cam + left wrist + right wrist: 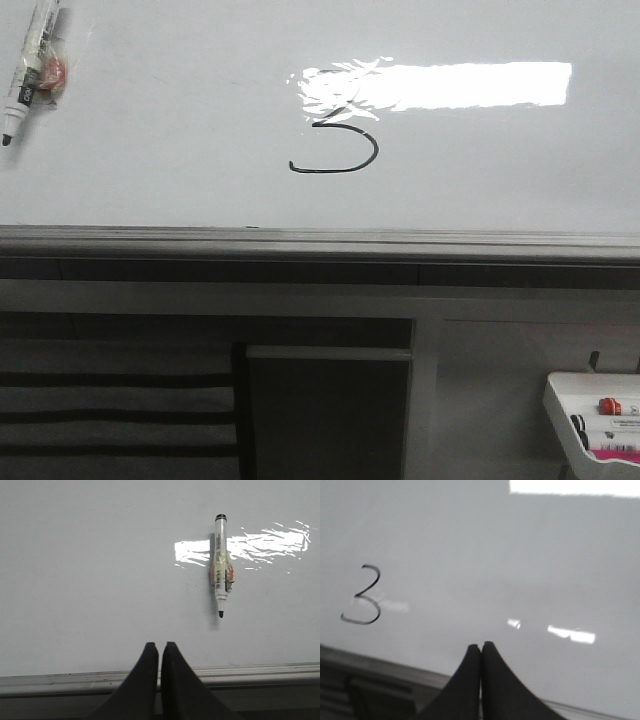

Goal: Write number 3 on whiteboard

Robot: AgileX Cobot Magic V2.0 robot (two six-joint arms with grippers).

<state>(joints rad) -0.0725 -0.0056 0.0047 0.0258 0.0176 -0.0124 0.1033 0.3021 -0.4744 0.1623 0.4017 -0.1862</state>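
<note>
The whiteboard [180, 110] fills the upper front view, with its grey bottom rail [320, 242] below. A black number 3 [340, 150] is drawn near the board's middle; glare covers its top. It also shows in the right wrist view [364, 596]. A white marker [28, 70] with a black tip hangs on the board at the far left, uncapped, tip down; it shows in the left wrist view too [221, 575]. My left gripper [160, 646] is shut and empty, pulled back from the board. My right gripper [481, 646] is shut and empty. Neither gripper shows in the front view.
A small white marker tray [598, 415] with several markers sits at the lower right. Below the rail are a dark cabinet panel [328, 415] and striped slats [115, 400]. Bright light glare [470, 85] lies on the board.
</note>
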